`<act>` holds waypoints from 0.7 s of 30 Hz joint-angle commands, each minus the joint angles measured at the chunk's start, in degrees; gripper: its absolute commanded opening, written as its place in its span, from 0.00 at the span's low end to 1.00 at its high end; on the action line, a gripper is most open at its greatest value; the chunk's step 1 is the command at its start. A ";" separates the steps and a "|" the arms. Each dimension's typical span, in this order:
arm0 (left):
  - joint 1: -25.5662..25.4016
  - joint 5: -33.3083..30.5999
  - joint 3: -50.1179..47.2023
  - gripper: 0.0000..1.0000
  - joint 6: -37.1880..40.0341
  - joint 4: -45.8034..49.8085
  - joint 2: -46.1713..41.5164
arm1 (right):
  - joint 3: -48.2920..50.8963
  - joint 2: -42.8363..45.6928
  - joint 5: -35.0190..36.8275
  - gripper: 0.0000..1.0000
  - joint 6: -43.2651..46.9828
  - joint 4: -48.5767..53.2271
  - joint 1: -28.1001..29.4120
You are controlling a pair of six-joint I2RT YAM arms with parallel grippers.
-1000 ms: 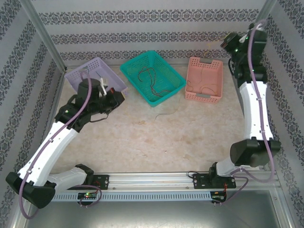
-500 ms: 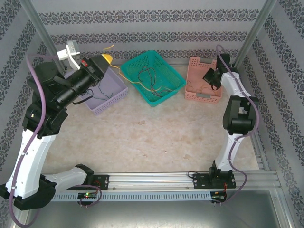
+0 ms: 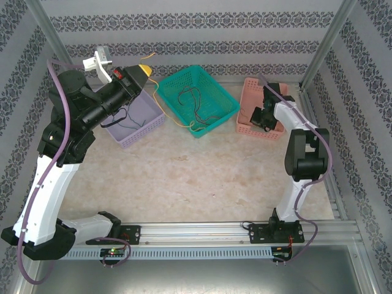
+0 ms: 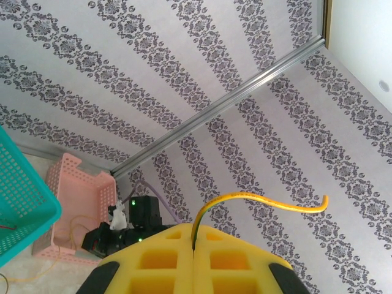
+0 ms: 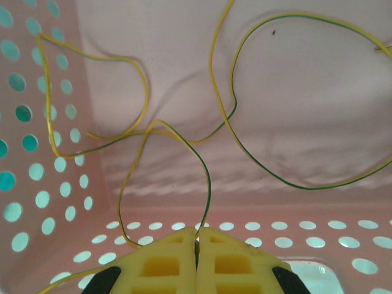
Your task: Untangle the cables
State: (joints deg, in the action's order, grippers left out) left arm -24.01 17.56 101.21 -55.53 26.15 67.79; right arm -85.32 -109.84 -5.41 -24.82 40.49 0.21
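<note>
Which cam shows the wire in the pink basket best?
Right wrist: the yellow-green wire loops across the pink basket floor, one end pinched in the shut right gripper. Top view: too small to tell. Left wrist: a faint distant strand.

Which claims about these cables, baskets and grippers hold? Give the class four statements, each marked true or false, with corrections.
1. The teal basket stands between the purple basket and the pink basket. True.
2. The left gripper is shut on a yellow cable. True.
3. The right gripper hovers over the teal basket. False: it is down inside the pink basket.
4. The right gripper is open. False: it is shut on a yellow-green cable.
</note>
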 commanded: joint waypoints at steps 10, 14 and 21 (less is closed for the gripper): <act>-0.47 -1.32 1.96 0.00 3.31 1.75 -0.95 | 15.16 16.66 0.37 0.00 3.79 3.79 3.46; -0.49 -2.52 4.45 0.00 4.86 4.36 -0.77 | 15.30 23.71 2.83 0.00 3.30 3.76 3.75; -0.43 -15.28 8.96 0.00 13.55 16.81 -0.62 | 2.03 37.78 8.86 0.00 0.45 -0.99 4.58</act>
State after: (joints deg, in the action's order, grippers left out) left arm -24.01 10.61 109.45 -47.75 34.89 67.92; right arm -76.93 -77.28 -1.02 -22.74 43.24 4.01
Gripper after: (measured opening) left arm 0.047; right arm 0.055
